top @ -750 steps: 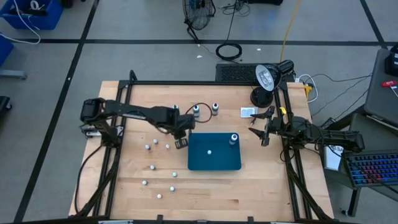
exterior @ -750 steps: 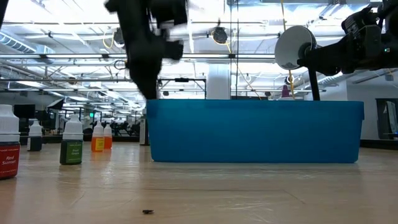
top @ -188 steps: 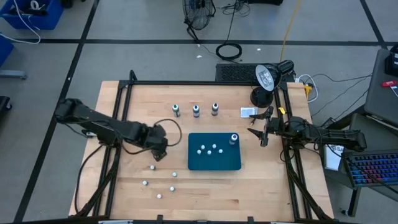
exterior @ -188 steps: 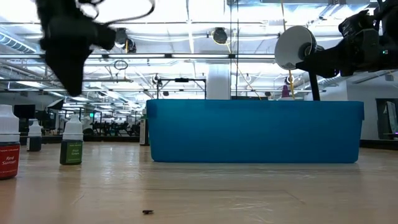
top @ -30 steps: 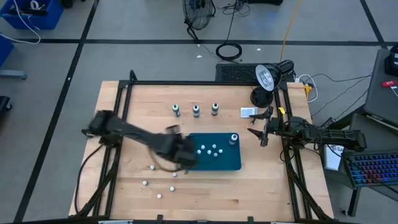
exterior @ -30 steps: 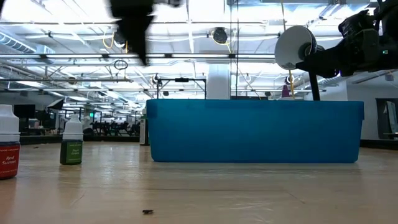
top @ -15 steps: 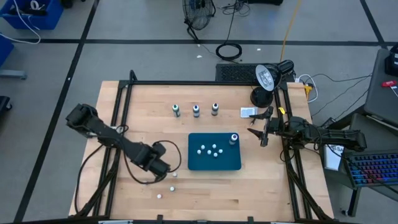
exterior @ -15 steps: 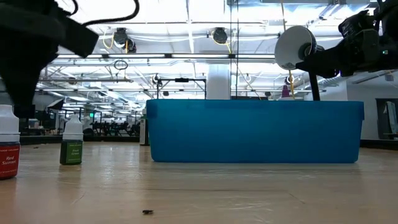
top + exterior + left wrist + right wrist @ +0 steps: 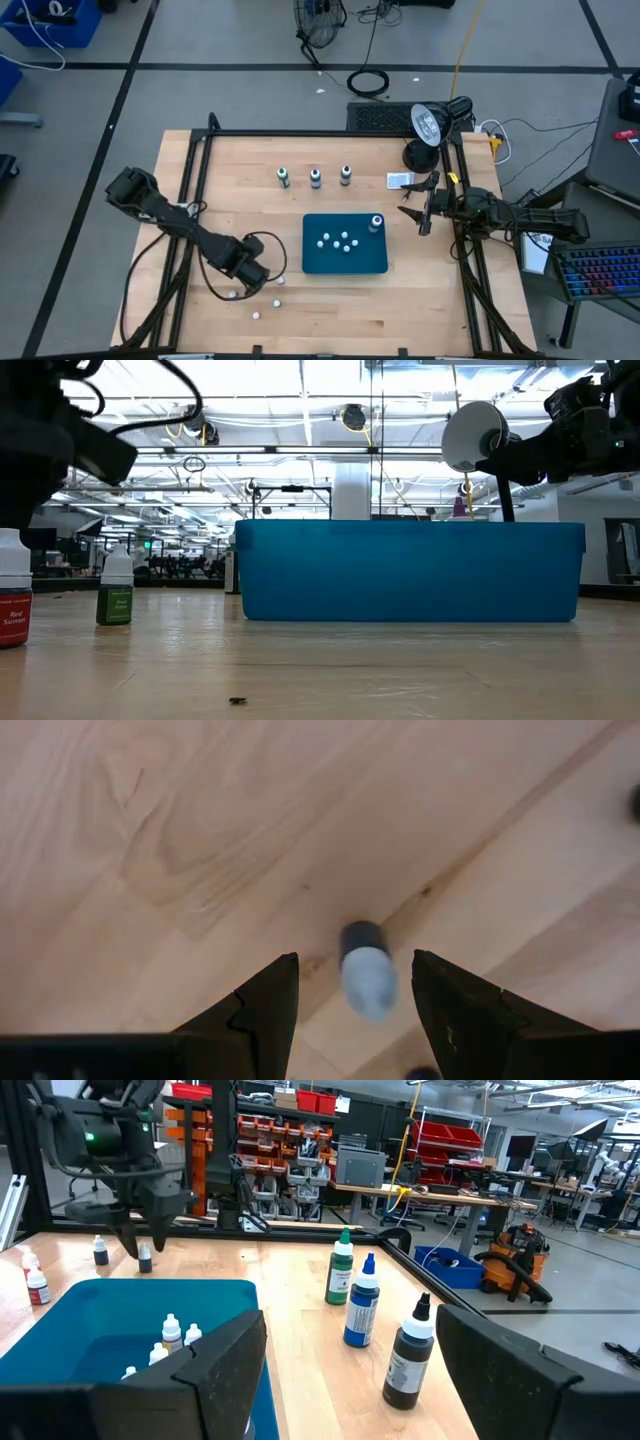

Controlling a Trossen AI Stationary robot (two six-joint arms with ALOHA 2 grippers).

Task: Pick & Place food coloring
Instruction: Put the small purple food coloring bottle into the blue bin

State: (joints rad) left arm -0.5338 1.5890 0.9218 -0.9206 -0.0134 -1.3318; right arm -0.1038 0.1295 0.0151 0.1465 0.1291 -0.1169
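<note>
My left gripper (image 9: 355,1005) hangs open, pointing down, left of the blue tray (image 9: 345,262). A tiny food coloring bottle (image 9: 367,975) with a pale cap and dark body stands upright on the wood between its two fingers; they do not touch it. In the high view the left gripper (image 9: 250,274) hides that bottle. More tiny bottles (image 9: 257,314) stand near it, and several (image 9: 338,241) stand inside the tray. My right gripper (image 9: 420,212) waits open at the table's right edge.
Three taller dropper bottles (image 9: 315,177) stand in a row behind the tray, and another (image 9: 376,222) stands in the tray's far right corner. A lamp (image 9: 428,125) stands at the far right. In the low view, a red (image 9: 12,600) and a green bottle (image 9: 115,598) stand left of the tray.
My left gripper has gone from the tray's left edge toward the table's left and near edges and come down over a tiny bottle on the wood. Its fingers have opened wider. The right arm has kept still.
</note>
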